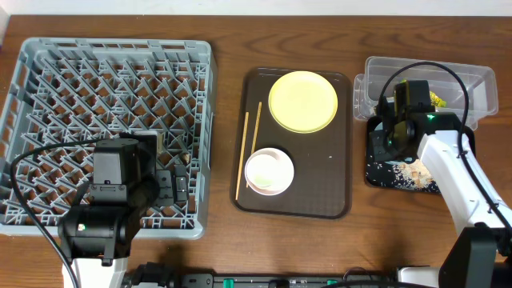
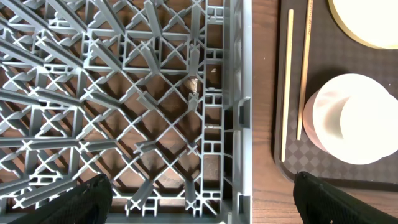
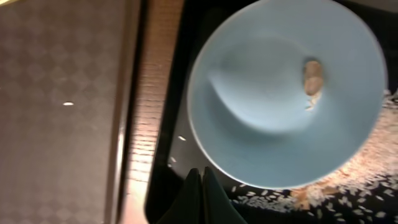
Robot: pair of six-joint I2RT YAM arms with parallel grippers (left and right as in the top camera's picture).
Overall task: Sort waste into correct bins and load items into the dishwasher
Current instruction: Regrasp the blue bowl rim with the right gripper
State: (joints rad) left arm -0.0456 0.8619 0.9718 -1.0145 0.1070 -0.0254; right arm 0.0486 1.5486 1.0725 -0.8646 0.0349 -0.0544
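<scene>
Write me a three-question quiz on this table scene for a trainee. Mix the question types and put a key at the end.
1. True or false: the chopsticks lie inside the dish rack.
2. In the right wrist view, what is in the blue bowl? A) a scrap of food B) a spoon C) a folded napkin
3. Fill in: above the rack, the left gripper has its fingers ____.

Key
1. False. They lie on the brown tray, beside the rack.
2. A
3. open
</scene>
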